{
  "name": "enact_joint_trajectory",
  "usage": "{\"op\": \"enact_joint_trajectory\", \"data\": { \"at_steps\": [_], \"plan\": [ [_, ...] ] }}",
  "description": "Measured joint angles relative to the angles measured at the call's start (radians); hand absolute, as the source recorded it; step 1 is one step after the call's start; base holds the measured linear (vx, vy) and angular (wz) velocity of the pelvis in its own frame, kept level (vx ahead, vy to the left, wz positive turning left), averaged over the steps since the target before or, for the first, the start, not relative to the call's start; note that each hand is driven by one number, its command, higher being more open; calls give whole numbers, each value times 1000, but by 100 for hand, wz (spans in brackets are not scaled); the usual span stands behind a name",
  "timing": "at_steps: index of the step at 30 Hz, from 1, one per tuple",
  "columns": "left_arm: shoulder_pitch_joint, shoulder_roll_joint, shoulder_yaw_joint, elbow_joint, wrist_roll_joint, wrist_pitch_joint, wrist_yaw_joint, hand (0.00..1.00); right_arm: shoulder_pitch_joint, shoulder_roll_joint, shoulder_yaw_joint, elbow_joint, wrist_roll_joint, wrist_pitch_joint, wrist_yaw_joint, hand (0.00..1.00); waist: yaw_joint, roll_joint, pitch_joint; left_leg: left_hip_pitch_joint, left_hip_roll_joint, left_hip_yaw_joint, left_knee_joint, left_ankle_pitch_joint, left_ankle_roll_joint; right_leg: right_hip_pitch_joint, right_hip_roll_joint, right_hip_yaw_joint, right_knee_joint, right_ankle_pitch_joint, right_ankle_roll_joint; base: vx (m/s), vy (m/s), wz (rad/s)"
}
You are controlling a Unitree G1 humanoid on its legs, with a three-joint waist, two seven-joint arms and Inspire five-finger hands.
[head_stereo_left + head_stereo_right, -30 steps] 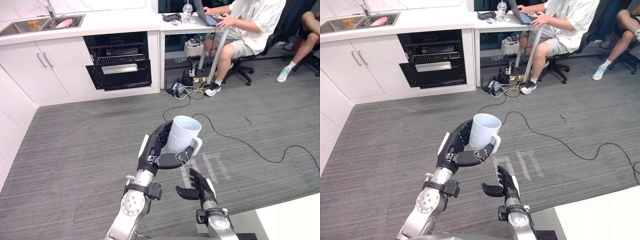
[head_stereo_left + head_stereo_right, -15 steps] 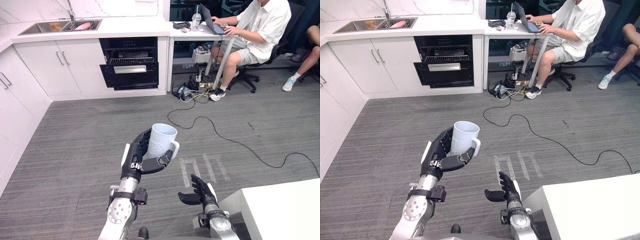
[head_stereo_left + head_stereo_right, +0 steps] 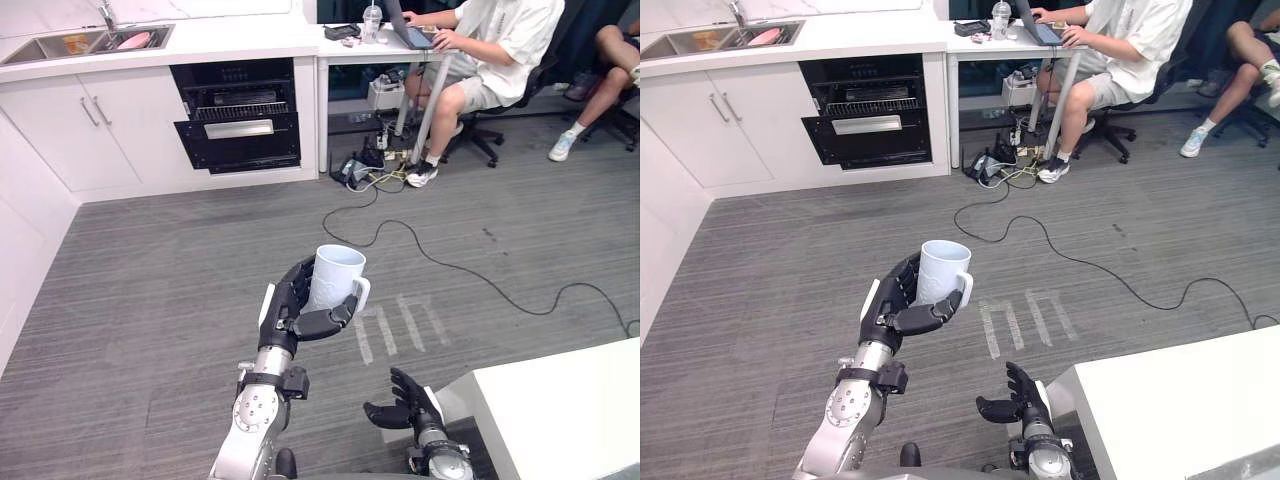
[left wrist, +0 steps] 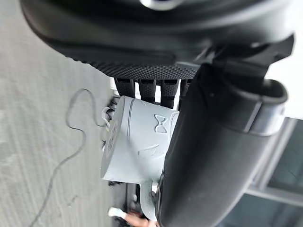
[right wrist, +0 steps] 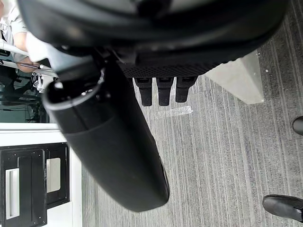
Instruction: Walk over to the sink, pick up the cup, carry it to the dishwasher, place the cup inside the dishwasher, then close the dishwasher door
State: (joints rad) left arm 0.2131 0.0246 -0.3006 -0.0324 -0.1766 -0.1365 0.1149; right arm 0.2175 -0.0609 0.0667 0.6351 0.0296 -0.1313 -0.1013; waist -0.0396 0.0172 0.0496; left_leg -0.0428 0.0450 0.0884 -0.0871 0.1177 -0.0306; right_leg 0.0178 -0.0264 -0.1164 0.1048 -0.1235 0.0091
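The grey floor point(image 3: 150, 280) takes up most of the room. By the far wall runs a long white table point(image 3: 240, 38) with cupboards under it. The black dishwasher point(image 3: 237, 125) sits in that row. Its front is open, so the rack inside shows. A person point(image 3: 490, 45) sits at a desk to the right of it. A near white table point(image 3: 570, 410) has its corner close to the robot's right side. The sink point(image 3: 40, 48) is set in the long white table, to the left of the dishwasher.

The left hand point(image 3: 295, 318) is held up in front of the robot, above the floor. Its fingers and thumb are partly curled round the cup point(image 3: 336, 275). The cup is white and upright, with its open top up and its handle to the right. The right hand point(image 3: 405, 410) is low down, near the corner of the near white table. Its fingers are loose and apart, and it holds nothing.

I think the pick-up is done, since the cup is in the hand and not in the sink. The robot looks to be in the carrying part, well apart from the dishwasher. It has yet to walk there, put the cup inside and shut the door.
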Motion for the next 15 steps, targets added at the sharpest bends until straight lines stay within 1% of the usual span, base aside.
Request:
{"op": "enact_joint_trajectory", "data": {
  "at_steps": [2, 6, 8, 9, 10, 11, 12, 13, 14, 15],
  "plan": [
    [19, 5, 17, 0, -2, 0, -6, 30, -3, 2, -20, -45, 18, 0, -3, 90, 6, -1, 0, 2, -13, -32, 0, 4, 3, -1, -15, -31, 37, -30, 5, 18, 0, 44],
    [26, 6, 42, -1, -5, 0, -4, 30, -12, -11, -21, -100, 19, -15, -7, 90, 40, -1, 2, -21, -25, -73, 10, 9, 2, -1, -26, -75, 54, -46, 4, -18, -4, 40],
    [23, 4, 52, -12, -12, 0, -4, 30, -30, -15, -21, -101, 20, -17, -18, 90, 48, -7, 20, -87, -45, -82, 93, 3, -4, -1, -43, -140, 63, -51, 5, -61, 9, 81],
    [22, 0, 57, -18, -13, 0, -4, 30, -39, -16, -21, -101, 20, -17, -20, 90, 49, -7, 31, -104, -45, -71, 116, -2, -12, 0, -45, -156, 63, -51, 5, -114, 10, 85],
    [22, -4, 62, -30, -22, 0, 3, 30, -55, -21, -22, -101, 21, -18, -26, 90, 52, -2, 52, -134, -27, -2, 153, -59, -3, 10, -43, -190, 63, -50, 4, -135, 0, 80],
    [24, -3, 64, -32, -22, 0, 11, 30, -57, -19, -21, -106, 21, -17, -33, 90, 55, -2, 59, -159, 14, 107, 217, -107, 6, 26, -46, -223, 55, -51, 4, -124, 11, 84],
    [28, -5, 65, -32, -22, -1, 15, 30, -58, -22, -21, -111, 20, -17, -39, 90, 57, 0, 60, -171, 46, 187, 260, -122, 13, 35, -49, -242, 48, -52, 6, -60, 29, 69],
    [29, -5, 67, -32, -22, -1, 15, 30, -62, -23, -21, -116, 20, -17, -45, 90, 60, 5, 60, -183, 72, 238, 293, -128, 19, 38, -51, -254, 49, -60, 14, -33, 90, 53],
    [32, -5, 71, -32, -21, -1, 15, 30, -68, -24, -21, -123, 20, -17, -54, 90, 65, 10, 59, -191, 84, 260, 317, -125, 25, 40, -58, -268, 58, -82, 16, -24, 102, 36],
    [34, -5, 73, -32, -21, -1, 15, 30, -70, -23, -21, -130, 20, -17, -57, 90, 68, 9, 59, -192, 79, 261, 321, -130, 35, 41, -65, -268, 63, -94, 28, 36, 185, 21]
  ]
}}
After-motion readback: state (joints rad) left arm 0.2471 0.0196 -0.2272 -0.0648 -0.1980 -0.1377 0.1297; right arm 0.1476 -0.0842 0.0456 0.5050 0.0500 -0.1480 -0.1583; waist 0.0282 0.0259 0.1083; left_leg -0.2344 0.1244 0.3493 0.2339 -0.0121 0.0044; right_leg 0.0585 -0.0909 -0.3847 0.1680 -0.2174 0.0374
